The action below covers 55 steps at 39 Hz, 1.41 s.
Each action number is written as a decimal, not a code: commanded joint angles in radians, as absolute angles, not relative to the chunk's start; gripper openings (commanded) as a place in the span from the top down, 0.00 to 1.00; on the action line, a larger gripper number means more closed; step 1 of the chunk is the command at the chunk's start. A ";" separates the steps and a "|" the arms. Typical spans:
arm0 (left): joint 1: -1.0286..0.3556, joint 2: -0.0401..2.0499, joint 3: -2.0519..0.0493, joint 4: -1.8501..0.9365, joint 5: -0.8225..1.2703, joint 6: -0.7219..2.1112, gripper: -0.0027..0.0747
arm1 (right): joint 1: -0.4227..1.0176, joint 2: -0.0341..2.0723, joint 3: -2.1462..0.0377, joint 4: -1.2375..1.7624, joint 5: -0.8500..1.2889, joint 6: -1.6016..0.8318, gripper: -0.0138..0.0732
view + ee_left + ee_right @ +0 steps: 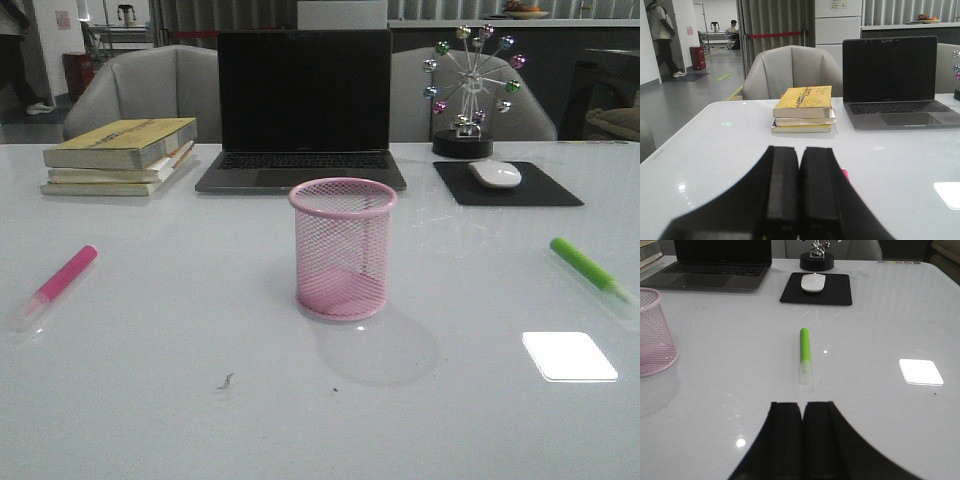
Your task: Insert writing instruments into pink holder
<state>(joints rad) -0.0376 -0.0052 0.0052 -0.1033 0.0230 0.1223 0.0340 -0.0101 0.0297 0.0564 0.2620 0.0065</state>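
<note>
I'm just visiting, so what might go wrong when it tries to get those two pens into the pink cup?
Both pens lie flat on the glossy table, so the shut right pincer may skid the round green pen away rather than grip it.

The pink pen is nearly hidden behind the shut left pincer, so aiming may be harder.

The mesh pink cup looks light and stands loose; a pen striking its rim could tip it.

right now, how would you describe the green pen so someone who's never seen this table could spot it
Start at the pink mesh cup standing in the middle of the white table, in front of the laptop. Look to its right, nearer than the black mouse pad: the green pen lies flat there. It is lime green with a clear cap, unlike the pink pen on the far left.
</note>
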 commanded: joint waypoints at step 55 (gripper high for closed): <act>-0.037 0.189 -0.509 0.022 -0.068 0.111 0.85 | 0.038 0.271 -0.534 0.047 0.099 0.000 0.81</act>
<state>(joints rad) -0.0376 0.1019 -0.4519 0.0195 -0.0138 0.1223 0.0340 0.1714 -0.4605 0.0564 0.1657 0.0065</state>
